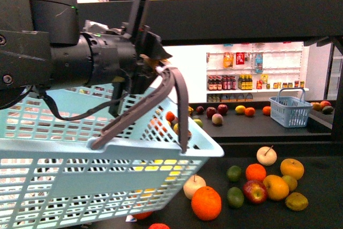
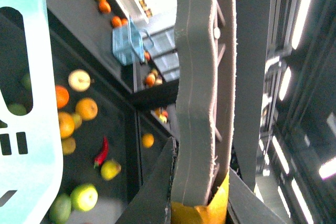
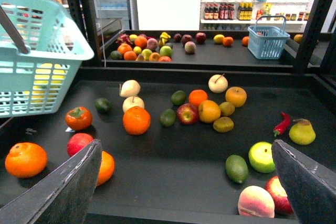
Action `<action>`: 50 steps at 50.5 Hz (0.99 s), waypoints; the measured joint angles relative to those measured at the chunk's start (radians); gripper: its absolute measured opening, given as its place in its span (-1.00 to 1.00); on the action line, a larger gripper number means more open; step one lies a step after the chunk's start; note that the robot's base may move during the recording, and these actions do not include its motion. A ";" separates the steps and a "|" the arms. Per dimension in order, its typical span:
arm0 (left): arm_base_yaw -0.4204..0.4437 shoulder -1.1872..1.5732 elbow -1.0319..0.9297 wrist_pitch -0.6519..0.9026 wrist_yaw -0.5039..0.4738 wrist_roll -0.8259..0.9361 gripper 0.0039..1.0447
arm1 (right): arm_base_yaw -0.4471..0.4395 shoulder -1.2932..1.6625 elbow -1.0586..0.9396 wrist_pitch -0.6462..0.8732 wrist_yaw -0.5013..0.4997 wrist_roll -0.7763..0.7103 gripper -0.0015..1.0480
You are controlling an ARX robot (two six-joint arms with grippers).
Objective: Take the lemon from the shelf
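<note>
The lemon [image 3: 209, 111] is a bright yellow-orange oval fruit in a cluster near the middle of the black shelf tier [image 3: 163, 171]. It also shows in the front view as the lemon [image 1: 276, 187], beside a red apple, and in the left wrist view as the lemon [image 2: 65, 124]. My right gripper [image 3: 186, 145] hangs open over the tier's front part, well short of the lemon, with nothing between its fingers. My left gripper [image 1: 153, 71] is shut on the grey basket handle [image 1: 174, 92], holding up the pale blue basket [image 1: 80, 148]. That handle [image 2: 197, 103] sits clamped between the left jaws.
Oranges [image 3: 136, 120], a red apple [image 3: 187, 113], cream apples [image 3: 218, 83], dull yellow fruits [image 3: 223, 124], limes [image 3: 237, 168], a peach [image 3: 255, 202], a pear [image 3: 302, 132] and a chili [image 3: 282, 124] lie on the tier. A second blue basket [image 3: 268, 42] and more fruit sit on the rack behind.
</note>
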 joint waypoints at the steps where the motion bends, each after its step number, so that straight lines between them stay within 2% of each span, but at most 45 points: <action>1: 0.014 0.002 0.000 0.009 -0.013 -0.017 -0.81 | 0.000 0.000 0.000 0.000 0.000 0.000 0.85; 15: 0.214 0.016 0.000 0.074 -0.182 -0.195 -0.81 | 0.000 0.000 0.000 0.000 0.000 0.000 0.85; 21: 0.323 0.019 0.000 0.157 -0.268 -0.293 -0.81 | 0.000 0.000 0.000 0.000 0.000 0.000 0.85; 26: 0.396 0.027 0.000 0.220 -0.296 -0.340 -0.81 | 0.000 0.000 0.000 0.000 0.000 0.000 0.85; 34: 0.452 0.064 -0.001 0.269 -0.314 -0.356 -0.81 | 0.000 0.000 0.000 0.000 0.000 0.000 0.85; 50: 0.476 0.153 -0.045 0.378 -0.330 -0.419 -0.81 | 0.000 0.000 0.000 0.000 0.000 0.000 0.85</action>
